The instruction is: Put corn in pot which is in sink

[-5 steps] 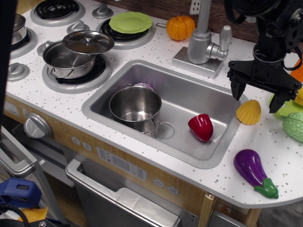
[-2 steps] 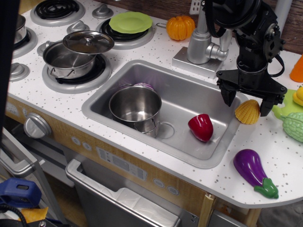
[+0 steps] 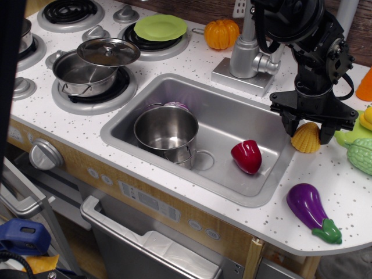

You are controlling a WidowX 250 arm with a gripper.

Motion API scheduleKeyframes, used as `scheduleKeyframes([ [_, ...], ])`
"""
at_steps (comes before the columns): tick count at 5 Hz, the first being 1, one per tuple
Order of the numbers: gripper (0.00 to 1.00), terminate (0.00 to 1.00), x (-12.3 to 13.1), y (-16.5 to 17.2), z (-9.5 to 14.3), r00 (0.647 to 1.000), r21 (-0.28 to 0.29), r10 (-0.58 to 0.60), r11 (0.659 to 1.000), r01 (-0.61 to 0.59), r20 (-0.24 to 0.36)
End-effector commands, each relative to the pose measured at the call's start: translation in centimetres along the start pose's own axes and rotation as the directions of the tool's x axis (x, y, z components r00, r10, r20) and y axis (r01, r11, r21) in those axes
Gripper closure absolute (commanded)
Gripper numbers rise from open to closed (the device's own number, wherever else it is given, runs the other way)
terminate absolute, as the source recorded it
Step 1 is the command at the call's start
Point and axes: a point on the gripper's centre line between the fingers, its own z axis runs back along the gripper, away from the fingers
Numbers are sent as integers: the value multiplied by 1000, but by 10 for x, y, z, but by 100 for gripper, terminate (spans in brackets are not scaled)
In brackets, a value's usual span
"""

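The yellow ribbed corn [image 3: 306, 141] lies on the white counter just past the sink's right rim. My black gripper [image 3: 307, 135] is down over it, one finger on each side, the jaws closed in against its sides. The corn still rests on the counter. The shiny deep steel pot [image 3: 167, 129] stands upright and empty in the left part of the silver sink [image 3: 232, 116], well to the left of the gripper.
A red pepper [image 3: 246, 156] lies in the sink's right half. A purple eggplant [image 3: 311, 206] and a light-green bumpy toy [image 3: 361, 154] lie near the corn. The faucet [image 3: 250, 52] stands behind the sink, with an orange pumpkin [image 3: 221, 34] beside it. A lidded pot [image 3: 93, 70] sits on the stove.
The gripper came from above right, dropped down over the corn, and its fingers narrowed against it. The corn has shifted a little on the counter.
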Motion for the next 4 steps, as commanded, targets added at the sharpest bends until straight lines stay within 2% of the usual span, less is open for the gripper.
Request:
scheduleKeyframes([
  [1,0,0,5,-2,5,999,-2,7,1000,-7,38],
  [2,0,0,11,1,16,1000,22,-14,1000,13,15],
  [3,0,0,16,4,41,997,123,-67,990,71,-33],
  [4,0,0,15,9,54,992,236,-116,964,124,-47],
])
